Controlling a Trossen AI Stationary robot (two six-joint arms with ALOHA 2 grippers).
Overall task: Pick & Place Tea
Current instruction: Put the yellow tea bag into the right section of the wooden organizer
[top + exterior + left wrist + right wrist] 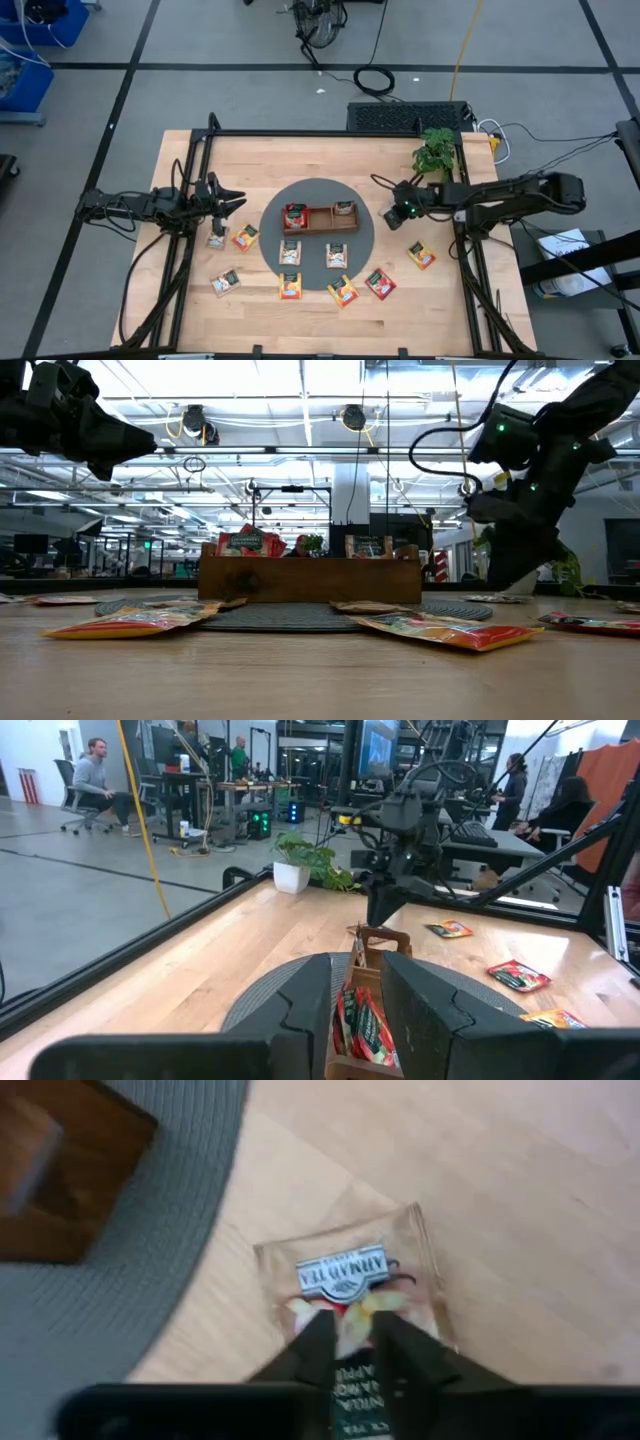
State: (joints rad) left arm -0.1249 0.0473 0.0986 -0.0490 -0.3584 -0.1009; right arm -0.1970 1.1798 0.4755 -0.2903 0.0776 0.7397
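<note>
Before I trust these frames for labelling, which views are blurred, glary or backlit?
Right wrist view: soft throughout, though the whitish packet between the right gripper fingers still shows its print. Low view: bright ceiling lights leave both arms as dark shapes. Left wrist view: the near fingers are blurred. High view: evenly lit.

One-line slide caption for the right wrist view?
Right gripper closing on a whitish tea packet lying on the wooden table beside the grey mat.

Wooden tray (319, 218) sits centre on the round mat (318, 190), holding packets in its left and right compartments. Loose tea packets (343, 292) lie scattered nearer, left to right. Potted plant (434, 152) stands far right.
</note>
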